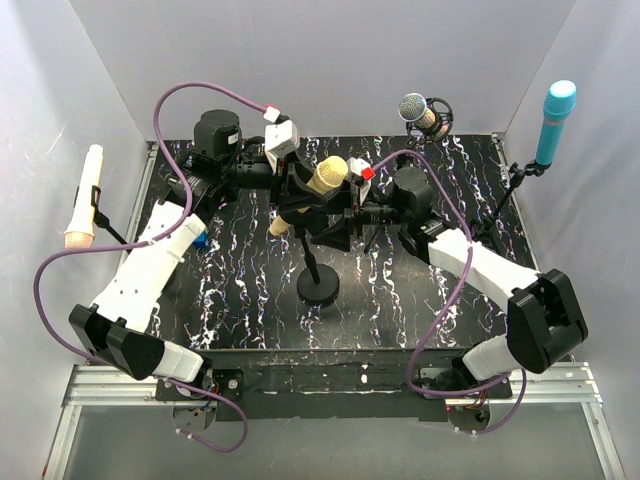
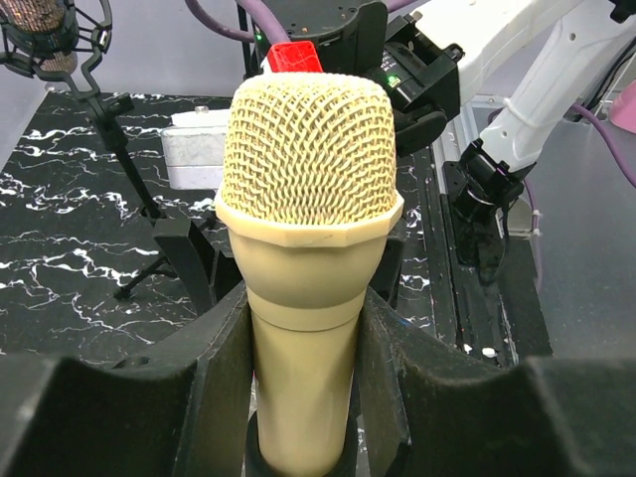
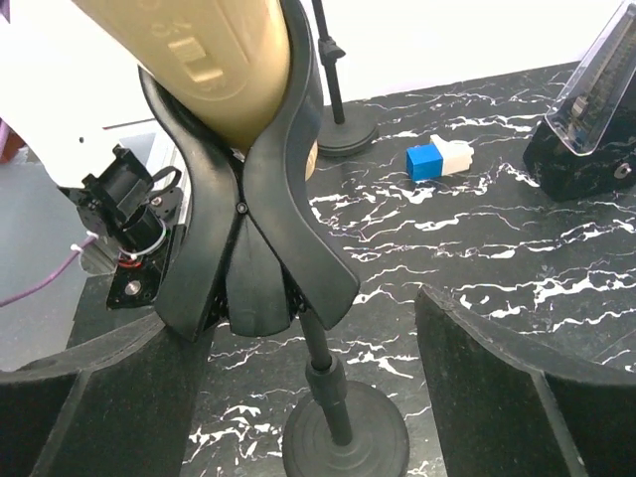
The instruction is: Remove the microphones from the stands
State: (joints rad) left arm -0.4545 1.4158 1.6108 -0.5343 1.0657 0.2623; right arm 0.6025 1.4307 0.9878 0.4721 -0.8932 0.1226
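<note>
Above black table [image 1: 240, 300], left pincer [image 2: 303, 308] grips microphone [image 2: 308, 149]; right pincer [image 3: 298, 348] wide open

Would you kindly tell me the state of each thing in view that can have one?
gold microphone: seated in its clip, tilted.
clip: gripping the gold microphone.
left hand: shut on the gold microphone's body.
right hand: open, fingers flanking the clip.
white microphone: mounted, tilted.
teal microphone: mounted, upright.
silver microphone: mounted, tilted.
</note>
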